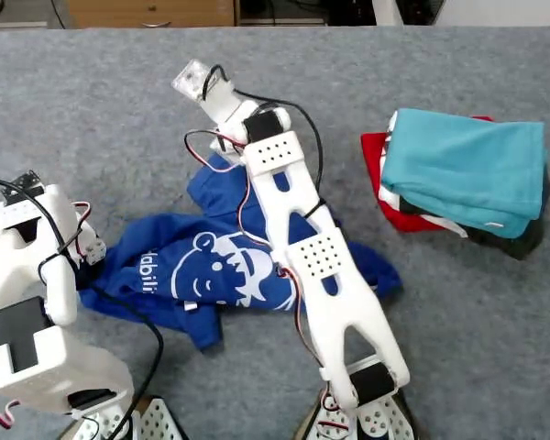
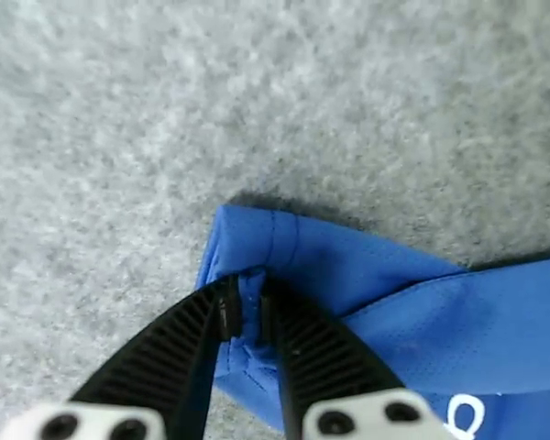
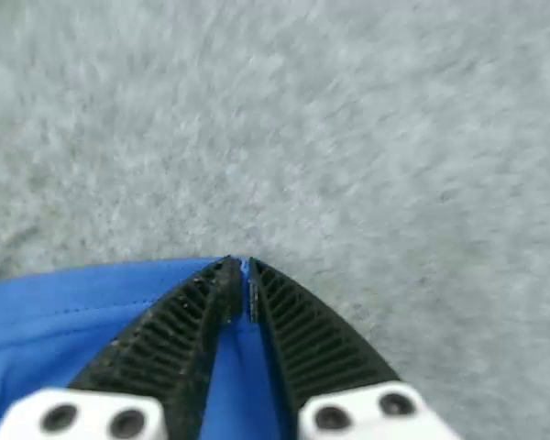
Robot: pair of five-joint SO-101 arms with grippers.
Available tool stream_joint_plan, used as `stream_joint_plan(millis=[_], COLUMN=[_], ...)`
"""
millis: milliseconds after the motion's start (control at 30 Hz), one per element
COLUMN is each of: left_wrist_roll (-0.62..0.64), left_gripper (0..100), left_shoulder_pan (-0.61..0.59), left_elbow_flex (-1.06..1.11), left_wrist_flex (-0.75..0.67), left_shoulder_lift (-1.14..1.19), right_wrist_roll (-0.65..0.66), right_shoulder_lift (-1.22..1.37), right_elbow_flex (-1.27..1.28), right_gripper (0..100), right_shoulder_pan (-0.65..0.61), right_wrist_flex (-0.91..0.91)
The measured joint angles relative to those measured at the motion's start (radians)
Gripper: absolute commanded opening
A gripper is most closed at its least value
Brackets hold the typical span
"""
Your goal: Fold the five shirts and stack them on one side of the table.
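A blue shirt (image 1: 215,266) with a white cartoon print lies crumpled at the middle of the grey table. My left gripper (image 2: 246,298) is shut on a corner of the blue shirt (image 2: 367,275) at its left end. My right gripper (image 3: 241,272) is shut on the edge of the blue shirt (image 3: 82,307) at its far side, under the right arm (image 1: 302,247). A stack of folded shirts (image 1: 463,174) sits at the right side of the table, a teal one on top, red and dark ones beneath.
The left arm (image 1: 32,302) stands at the near left. The grey cloth-covered table (image 1: 92,101) stretches bare behind and to the near right. Wooden furniture (image 1: 151,13) lines the far edge.
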Motion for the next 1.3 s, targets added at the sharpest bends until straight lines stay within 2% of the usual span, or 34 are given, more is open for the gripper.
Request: stream_joint_plan(millis=[200,400,533,700,833,967,1133,1300], left_wrist_roll=[0.0,-0.003,-0.005,-0.087,-0.135,-0.15,-0.176,-0.313], left_gripper=[2,2,2,2,2,2,2,2], left_shoulder_pan=[0.0,-0.031,-0.037,-0.038,-0.038,-0.038,-0.038,-0.038], left_elbow_flex=[-0.002,-0.192,-0.463,-0.907,-1.25,-1.496,-1.58,-1.513], left_wrist_flex=[0.002,0.149,0.328,0.54,0.608,0.621,0.631,0.634], left_shoulder_lift=[0.0,-0.029,-0.103,-0.198,-0.256,-0.324,-0.45,-0.689], right_wrist_roll=[-0.034,-0.04,-0.04,-0.04,-0.041,-0.041,-0.041,-0.041], right_shoulder_lift=[-0.206,-0.47,-0.66,-0.896,-1.065,-1.204,-1.355,-1.502], right_elbow_flex=[0.0,-0.061,-0.066,-0.074,-0.075,-0.086,-0.086,-0.094], right_gripper=[0.2,0.2,0.2,0.1,0.1,0.1,0.1,0.1], right_shoulder_pan=[0.0,0.0,0.0,0.0,0.0,0.0,0.0,0.0], right_wrist_flex=[0.094,0.199,0.21,0.207,0.161,0.114,0.109,0.172])
